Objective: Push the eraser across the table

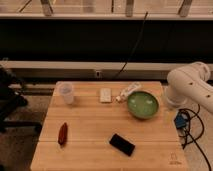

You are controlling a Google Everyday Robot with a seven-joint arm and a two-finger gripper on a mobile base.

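Note:
The eraser [122, 144] is a flat black block lying at an angle near the front edge of the light wooden table [95, 117], right of centre. My white arm [191, 85] shows, bent beside the table's right edge, level with the green bowl. My gripper is in view at the end of the arm; it hangs open above the table, just right of the bowl. Nothing touches the eraser.
A green bowl [142, 104] stands at the right, behind the eraser. A white tube [129, 91], a small white rectangular object [105, 94] and a clear cup [66, 93] stand along the back. A slim red-brown object [62, 133] lies front left. Cables [187, 127] hang at the right.

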